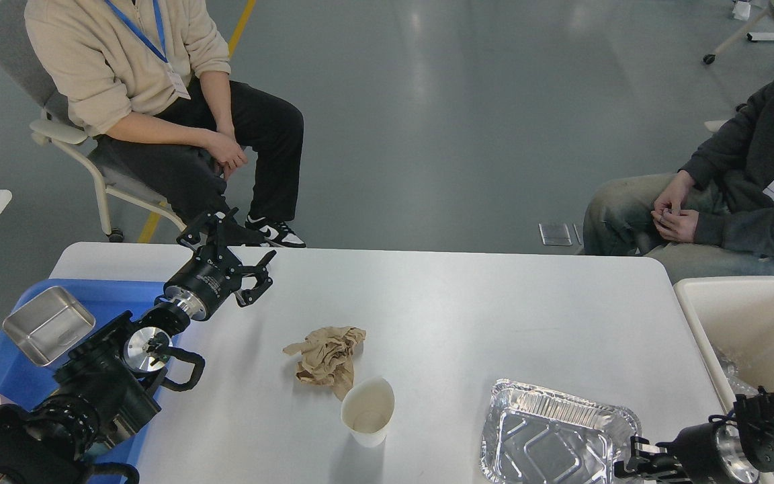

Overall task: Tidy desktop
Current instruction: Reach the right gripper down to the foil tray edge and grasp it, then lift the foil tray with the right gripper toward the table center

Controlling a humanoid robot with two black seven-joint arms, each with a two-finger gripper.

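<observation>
The right hand (635, 458) sits at the foil tray's (558, 437) near right corner (fingers too dark to tell apart) on the worktop (467, 302); the left hand (232, 259), fingers spread and empty, hovers well away; right arm is nearer.

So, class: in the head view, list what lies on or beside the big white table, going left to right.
Steel tin in the blue tray → crumpled brown paper → paper cup → foil tray → cream bin.
</observation>
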